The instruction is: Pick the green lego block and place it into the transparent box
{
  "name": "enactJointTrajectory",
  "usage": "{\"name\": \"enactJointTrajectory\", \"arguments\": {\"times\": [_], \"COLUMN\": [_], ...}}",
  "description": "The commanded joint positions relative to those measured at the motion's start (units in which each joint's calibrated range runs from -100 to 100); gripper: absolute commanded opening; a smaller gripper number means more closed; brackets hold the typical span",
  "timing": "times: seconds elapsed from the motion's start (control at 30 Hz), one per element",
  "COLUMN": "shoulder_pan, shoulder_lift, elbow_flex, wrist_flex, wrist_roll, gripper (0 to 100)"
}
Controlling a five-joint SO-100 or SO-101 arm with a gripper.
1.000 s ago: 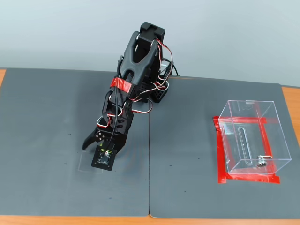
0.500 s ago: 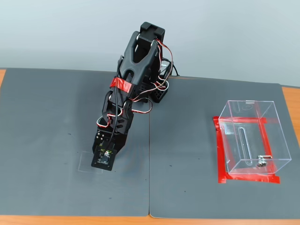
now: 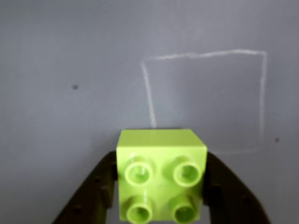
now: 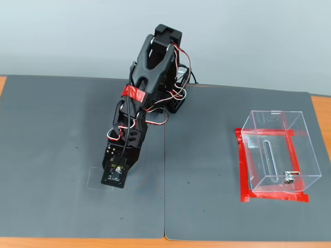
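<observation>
Closest to the wrist camera, the green lego block (image 3: 161, 175) fills the lower middle of the frame, studs facing the lens. The dark fingers (image 3: 96, 189) press against its left and right sides, so the gripper (image 3: 161, 186) is closed on the block, no wider than the brick itself. Beyond it lies the grey mat (image 3: 70, 56), marked with a faint chalk square (image 3: 205, 100) just above the block.

In the fixed view the arm (image 4: 147, 82) leans down over the left half of the mat, and its wrist camera housing hides both block and fingertips. The transparent box (image 4: 279, 152) stands well apart to the right, on a border of red tape (image 4: 245, 170), and looks empty apart from a small metal fitting (image 4: 287, 178) near its front edge. The orange bench (image 4: 320, 111) shows at the mat's edges.

The hold looks full and square on the brick, so a quick lift or swing probably won't twist it loose. The clear walls are thin, so a low carry might clip the rim.
</observation>
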Motion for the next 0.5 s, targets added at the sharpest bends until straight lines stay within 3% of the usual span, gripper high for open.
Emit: {"name": "enactJointTrajectory", "arguments": {"times": [0.0, 0.47], "shoulder_pan": [-0.9, -13.0], "shoulder_lift": [-6.3, -28.9], "elbow_flex": [-2.5, -2.4], "wrist_flex": [1.5, 5.6], "wrist_roll": [0.1, 0.1], "gripper": [13, 12]}}
